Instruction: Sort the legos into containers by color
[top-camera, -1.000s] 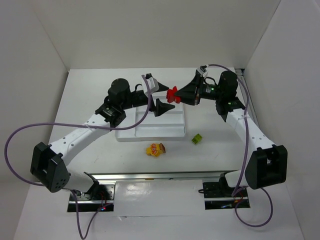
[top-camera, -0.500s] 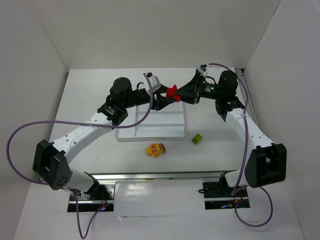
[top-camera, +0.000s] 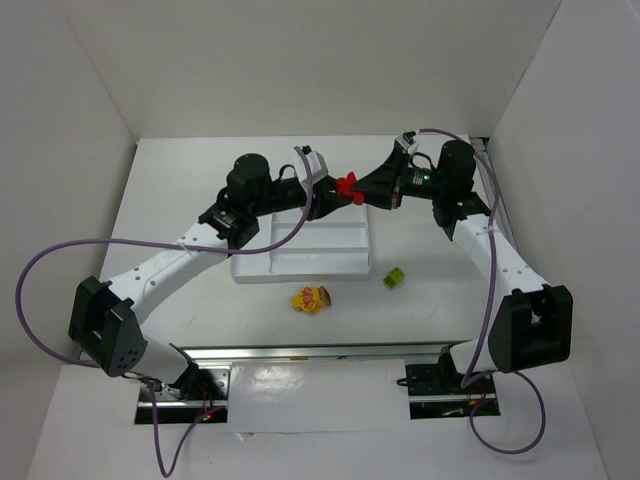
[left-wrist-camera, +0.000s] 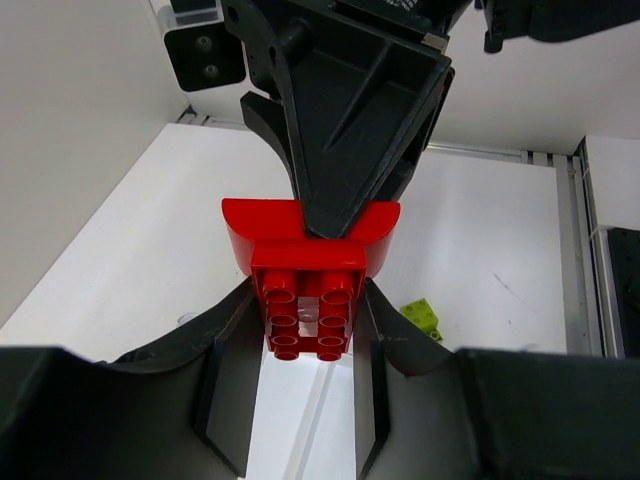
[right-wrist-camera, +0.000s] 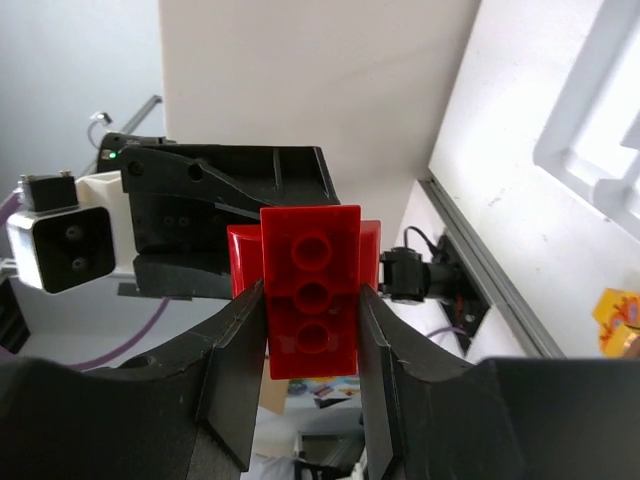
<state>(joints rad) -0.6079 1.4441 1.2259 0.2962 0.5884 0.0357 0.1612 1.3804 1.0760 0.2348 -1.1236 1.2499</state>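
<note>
A red lego cluster (top-camera: 346, 186) hangs in the air over the far edge of the white tray (top-camera: 300, 262), whose compartments are the containers. Both grippers grip it from opposite sides. My left gripper (top-camera: 331, 196) is shut on its studded red brick (left-wrist-camera: 308, 310), fingers against both sides. My right gripper (top-camera: 362, 190) is shut on the other red brick (right-wrist-camera: 310, 300). A wider curved red piece (left-wrist-camera: 312, 228) sits between the two. A lime green lego (top-camera: 394, 277) lies on the table right of the tray. A yellow and orange lego (top-camera: 312, 299) lies in front of it.
White walls enclose the table on the left, back and right. Purple cables loop out from both arms. A metal rail (top-camera: 320, 352) runs along the near edge between the arm bases.
My left gripper moved right to the red lego and closed from wide open onto its studded brick. The right gripper stayed shut on the lego, almost in place.
</note>
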